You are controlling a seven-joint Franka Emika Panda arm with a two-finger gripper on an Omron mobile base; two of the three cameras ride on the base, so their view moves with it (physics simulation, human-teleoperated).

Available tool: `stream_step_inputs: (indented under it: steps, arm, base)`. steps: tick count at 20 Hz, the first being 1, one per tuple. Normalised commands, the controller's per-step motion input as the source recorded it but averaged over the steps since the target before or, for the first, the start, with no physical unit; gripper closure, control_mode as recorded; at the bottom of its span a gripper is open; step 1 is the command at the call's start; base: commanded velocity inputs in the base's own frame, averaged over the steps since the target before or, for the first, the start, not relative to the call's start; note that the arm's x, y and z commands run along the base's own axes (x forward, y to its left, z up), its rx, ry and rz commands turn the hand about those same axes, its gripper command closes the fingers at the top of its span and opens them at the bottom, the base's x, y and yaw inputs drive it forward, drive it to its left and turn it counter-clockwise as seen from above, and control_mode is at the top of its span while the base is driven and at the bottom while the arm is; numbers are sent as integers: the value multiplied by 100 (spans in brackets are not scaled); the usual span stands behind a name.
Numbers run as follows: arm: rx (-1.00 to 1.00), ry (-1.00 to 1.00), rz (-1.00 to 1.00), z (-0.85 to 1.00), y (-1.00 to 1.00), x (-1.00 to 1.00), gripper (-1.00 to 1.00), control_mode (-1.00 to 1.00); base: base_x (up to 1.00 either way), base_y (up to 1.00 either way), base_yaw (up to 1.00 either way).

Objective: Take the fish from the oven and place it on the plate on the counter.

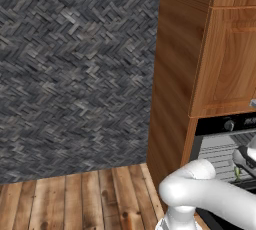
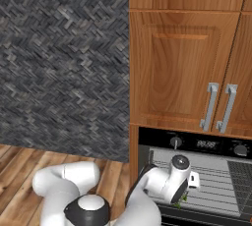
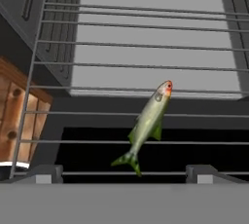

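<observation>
Oven [image 2: 197,181] is open, silver wire rack [image 3: 136,91] exposed, knobs and small display along its black top panel. The fish [image 3: 146,123] lies on that rack, olive-green with a yellowish belly, head with a reddish snout toward the oven's back wall, tail toward the rack's front edge, body angled across the wires (a small green bit of it also shows just under the hand in the right base view). The gripper [image 3: 124,172] hangs over the rack's front edge, just short of the tail; fingers [image 3: 46,173] are spread wide with the fish's tail lying between them in the hand view, nothing gripped and no contact visible. From the right base view the gripper [image 2: 183,190] sits in front of the oven opening, just below the top panel. Wooden cabinet doors [image 2: 187,68] with metal handles are stacked directly above the oven; dark herringbone wall [image 2: 64,63] and wooden floor [image 1: 75,199] lie to the oven's left.
</observation>
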Motion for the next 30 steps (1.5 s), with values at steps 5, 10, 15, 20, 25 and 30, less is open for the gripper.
stream_step_inputs:
  steps: [5, 10, 15, 20, 25, 30]
  arm:
    - [0, -7, 0, -1, -2, 20, -100, -100]
    - [-1, 1, -3, 0, -15, 22, -100, -100]
    - [-3, 16, -4, -7, -14, 37, -100, -100]
    - [0, 18, -1, -29, -12, 37, -100, -100]
    - [0, 6, 0, -54, -8, 27, -100, -100]
    - [0, 0, -1, -60, -19, 10, -100, -100]
  base:
    - [0, 0, 0]
    - [0, 0, 0]
    - [0, 0, 0]
    - [0, 0, 0]
    - [0, 0, 0]
    - [0, 0, 0]
